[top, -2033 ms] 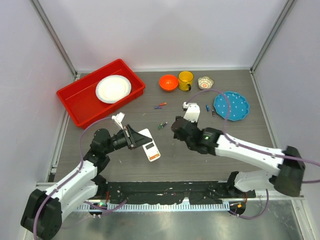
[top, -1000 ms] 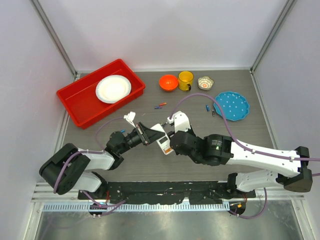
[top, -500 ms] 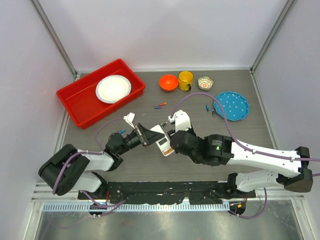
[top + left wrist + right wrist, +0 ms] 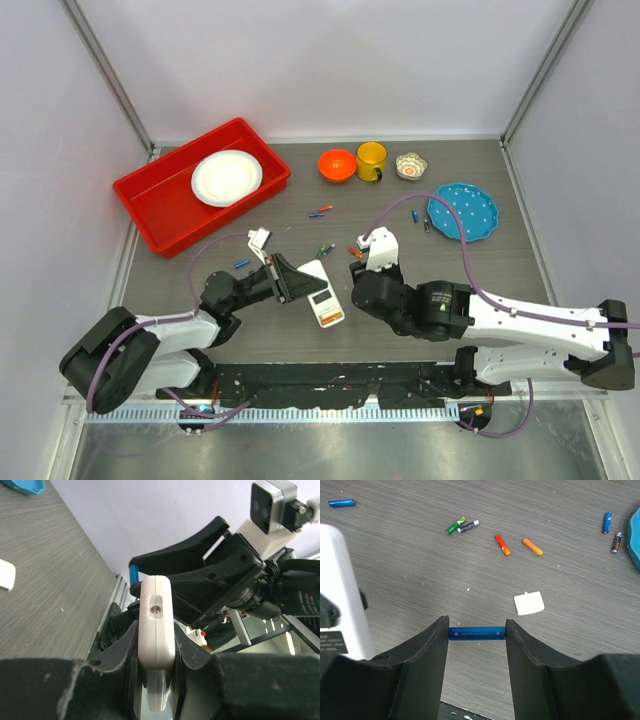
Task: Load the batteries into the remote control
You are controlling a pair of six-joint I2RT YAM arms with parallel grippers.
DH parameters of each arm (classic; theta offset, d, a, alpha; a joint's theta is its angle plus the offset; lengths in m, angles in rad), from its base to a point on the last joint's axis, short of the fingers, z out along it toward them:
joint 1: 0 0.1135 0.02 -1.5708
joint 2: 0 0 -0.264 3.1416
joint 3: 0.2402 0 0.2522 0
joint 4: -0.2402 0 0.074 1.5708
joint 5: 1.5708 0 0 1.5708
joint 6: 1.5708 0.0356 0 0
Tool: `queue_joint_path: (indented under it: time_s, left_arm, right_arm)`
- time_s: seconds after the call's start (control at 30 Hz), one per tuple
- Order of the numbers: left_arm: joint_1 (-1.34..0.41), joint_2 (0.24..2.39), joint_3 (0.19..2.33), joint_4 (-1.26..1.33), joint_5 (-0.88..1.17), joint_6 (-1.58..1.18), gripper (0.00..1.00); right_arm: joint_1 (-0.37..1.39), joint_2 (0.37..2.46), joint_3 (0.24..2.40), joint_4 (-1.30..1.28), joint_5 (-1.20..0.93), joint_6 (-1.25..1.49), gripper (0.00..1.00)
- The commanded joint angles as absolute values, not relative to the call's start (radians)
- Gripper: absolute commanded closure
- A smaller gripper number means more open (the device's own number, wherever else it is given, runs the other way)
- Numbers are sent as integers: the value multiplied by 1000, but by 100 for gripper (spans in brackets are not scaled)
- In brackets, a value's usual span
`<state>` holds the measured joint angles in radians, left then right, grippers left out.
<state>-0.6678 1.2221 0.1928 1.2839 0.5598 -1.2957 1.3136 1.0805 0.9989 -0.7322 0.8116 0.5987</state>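
The remote control is white with an orange battery in the open compartment at its near end and is clamped in my left gripper. In the left wrist view the remote control stands on edge between the shut fingers of the left gripper. My right gripper hovers just right of the remote. A blue battery is pinched end to end in the right gripper, above the table. Loose batteries lie beyond: a green one, a red one, an orange one and a blue one.
A small white square cover lies on the table ahead of the right gripper. At the back stand a red tray holding a white plate, an orange bowl, a yellow mug, a small patterned bowl and a teal plate.
My right gripper has pulled back to the right, away from the remote, still holding the blue battery. The left arm has drawn the remote back slightly; the two grippers now stand apart.
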Motion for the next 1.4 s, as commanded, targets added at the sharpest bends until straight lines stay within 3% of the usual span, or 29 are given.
queue_joint_path:
  time_s: [0.0, 0.2, 0.33, 0.43, 0.57, 0.67, 0.87, 1.13, 1.37]
  left_arm:
    - [-672, 1181, 187, 1546, 609, -1259, 100]
    - [-672, 1163, 166, 1546, 581, -1255, 100]
    - [-670, 1105, 138, 1468, 525, -1236, 100]
    - [-670, 1004, 117, 1326, 486, -1189, 100]
    - [-670, 799, 115, 945, 387, -1109, 100]
    - [-669, 604, 136, 662, 312, -1030, 100]
    - [-670, 347, 132, 375, 129, -979, 100]
    - [-670, 273, 120, 314, 124, -996, 100]
    - [-670, 288, 127, 319, 130, -996, 100]
  right_arm:
    - [1318, 1055, 996, -664, 879, 638, 99]
    - [1316, 1077, 974, -652, 900, 627, 99]
    - [1217, 1152, 959, -646, 870, 693, 99]
    - [1116, 1213, 954, -608, 767, 793, 99]
    - [991, 1244, 914, -523, 703, 1003, 99]
    - [968, 1262, 855, -428, 693, 1187, 99]
    - [965, 1402, 896, -431, 730, 1523, 99]
    - [965, 1666, 1005, -512, 690, 1744, 99]
    - [960, 1744, 1038, -554, 703, 1784, 99]
